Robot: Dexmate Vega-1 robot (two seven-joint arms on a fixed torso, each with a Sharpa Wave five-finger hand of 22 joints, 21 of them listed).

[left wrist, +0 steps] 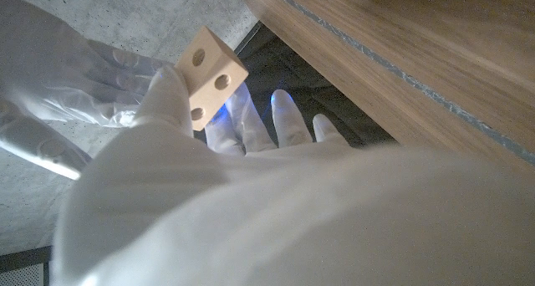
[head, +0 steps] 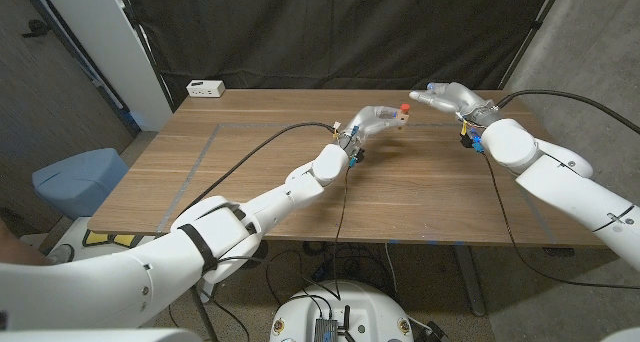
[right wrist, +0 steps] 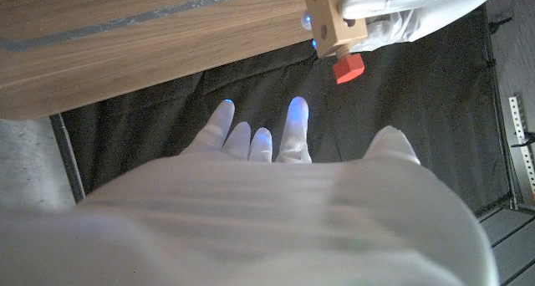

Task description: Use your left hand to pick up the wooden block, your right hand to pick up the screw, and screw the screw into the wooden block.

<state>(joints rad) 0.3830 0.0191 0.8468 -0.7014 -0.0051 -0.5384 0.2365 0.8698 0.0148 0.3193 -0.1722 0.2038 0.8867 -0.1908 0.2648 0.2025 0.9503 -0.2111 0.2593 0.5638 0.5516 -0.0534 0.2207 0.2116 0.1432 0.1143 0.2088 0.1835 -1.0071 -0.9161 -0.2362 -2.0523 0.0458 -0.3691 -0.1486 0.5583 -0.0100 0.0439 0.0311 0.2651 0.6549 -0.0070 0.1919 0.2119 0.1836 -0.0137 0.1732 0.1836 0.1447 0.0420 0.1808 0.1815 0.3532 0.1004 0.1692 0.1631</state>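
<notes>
My left hand [head: 372, 119] holds the light wooden block [left wrist: 210, 77] raised above the table's far middle, pinched at one end. In the left wrist view the block's faces show round holes. The red-headed screw [right wrist: 349, 68] sticks out of the block [right wrist: 330, 17] on the side toward my right hand; its red head [head: 405, 109] also shows in the head view. My right hand [head: 447, 96] hovers just right of the screw, its fingers [right wrist: 259, 140] spread and holding nothing, with a small gap to the red head. My left hand's thumb and fingertips pinch the block.
A small white box [head: 205, 87] sits at the wooden table's [head: 300, 212] back left corner. Grey tape lines [head: 200, 162] run across the tabletop. A blue seat [head: 78, 179] stands left of the table. Black curtains hang behind.
</notes>
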